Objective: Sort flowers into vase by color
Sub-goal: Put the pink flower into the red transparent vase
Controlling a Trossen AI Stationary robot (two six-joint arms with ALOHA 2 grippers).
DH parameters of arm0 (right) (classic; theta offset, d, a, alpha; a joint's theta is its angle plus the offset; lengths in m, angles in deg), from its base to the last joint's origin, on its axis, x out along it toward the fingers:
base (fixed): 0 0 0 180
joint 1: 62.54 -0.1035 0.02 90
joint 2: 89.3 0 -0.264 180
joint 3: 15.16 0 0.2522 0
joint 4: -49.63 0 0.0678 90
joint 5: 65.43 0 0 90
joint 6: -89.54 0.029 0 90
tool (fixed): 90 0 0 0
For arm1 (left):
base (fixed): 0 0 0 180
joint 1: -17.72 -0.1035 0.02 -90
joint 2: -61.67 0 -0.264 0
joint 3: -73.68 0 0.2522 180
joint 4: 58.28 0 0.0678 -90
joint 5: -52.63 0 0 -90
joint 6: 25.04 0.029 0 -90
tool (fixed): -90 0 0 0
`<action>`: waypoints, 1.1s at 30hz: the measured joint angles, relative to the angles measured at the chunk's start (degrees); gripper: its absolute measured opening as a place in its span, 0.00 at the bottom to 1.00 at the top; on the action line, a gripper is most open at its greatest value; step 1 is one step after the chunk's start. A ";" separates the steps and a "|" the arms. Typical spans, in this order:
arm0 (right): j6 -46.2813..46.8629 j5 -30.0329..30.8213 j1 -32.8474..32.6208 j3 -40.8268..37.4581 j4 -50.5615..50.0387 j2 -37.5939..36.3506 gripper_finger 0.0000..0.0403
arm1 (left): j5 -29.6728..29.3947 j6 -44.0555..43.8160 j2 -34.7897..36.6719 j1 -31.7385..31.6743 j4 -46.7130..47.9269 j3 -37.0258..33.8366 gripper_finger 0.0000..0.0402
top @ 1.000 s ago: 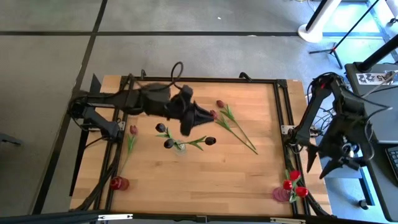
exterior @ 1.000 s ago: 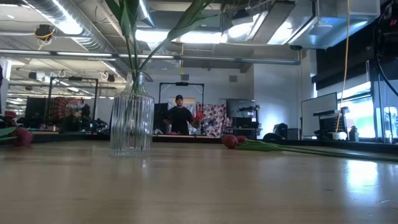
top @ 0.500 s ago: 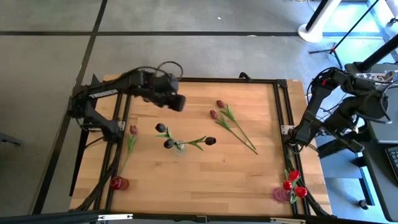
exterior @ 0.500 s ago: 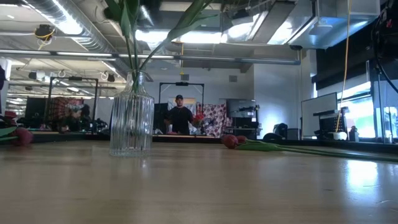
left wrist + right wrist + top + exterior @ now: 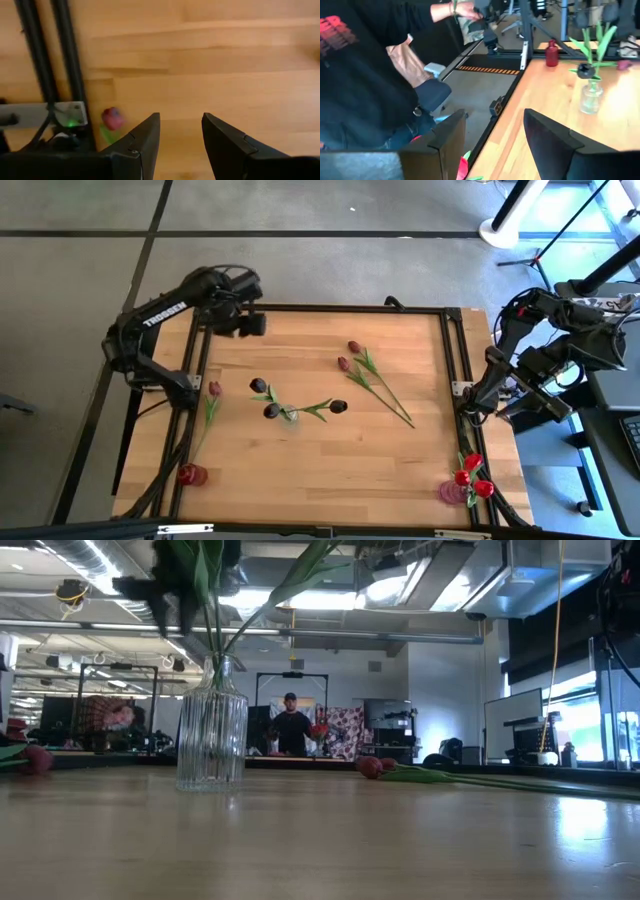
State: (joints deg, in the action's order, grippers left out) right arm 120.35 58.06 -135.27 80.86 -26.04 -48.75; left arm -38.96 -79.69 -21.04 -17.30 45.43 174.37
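Ribbed clear glass forms the vase (image 5: 288, 416) mid-table on the pale wood table (image 5: 320, 470), holding three dark maroon tulips (image 5: 338, 407), while two mauve-pink tulips (image 5: 349, 355) lie loose beside it. The left gripper (image 5: 181, 131), fingers apart and empty, has pulled back from above the vase to the table's far-left corner. The right gripper (image 5: 494, 137), also parted, hangs off the right edge; the vase's blooms are cut off in the low view.

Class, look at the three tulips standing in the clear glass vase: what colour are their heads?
Dark maroon-black. The tulip heads splay around the glass vase; the high view shows them best.
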 joint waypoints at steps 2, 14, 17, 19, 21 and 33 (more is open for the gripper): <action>0.96 0.15 0.00 0.00 0.02 0.30 0.50 | 0.17 -0.25 2.08 -1.17 -0.07 -5.32 0.35; 1.91 3.45 0.00 -0.01 -0.76 1.34 0.50 | 2.27 -9.87 9.19 1.18 0.03 -30.34 0.35; 1.96 5.10 0.00 -0.02 -1.45 1.32 0.50 | 0.33 -13.12 9.33 3.55 -0.03 -34.61 0.35; 2.73 5.03 0.00 -0.02 -1.17 1.32 0.50 | 1.01 -15.09 9.36 5.47 -0.27 -37.78 0.35; 4.17 4.97 0.00 -0.02 -1.18 1.32 0.50 | 4.61 -14.70 9.38 7.12 -3.32 -41.02 0.35; 4.78 5.94 -0.02 -0.04 -2.69 1.27 0.50 | 3.92 -19.77 8.38 12.61 -13.42 -45.82 0.35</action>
State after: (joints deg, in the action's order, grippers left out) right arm 125.13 64.00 -135.29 80.81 -28.73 -47.48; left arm -35.05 -99.46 -12.66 -4.69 32.01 128.55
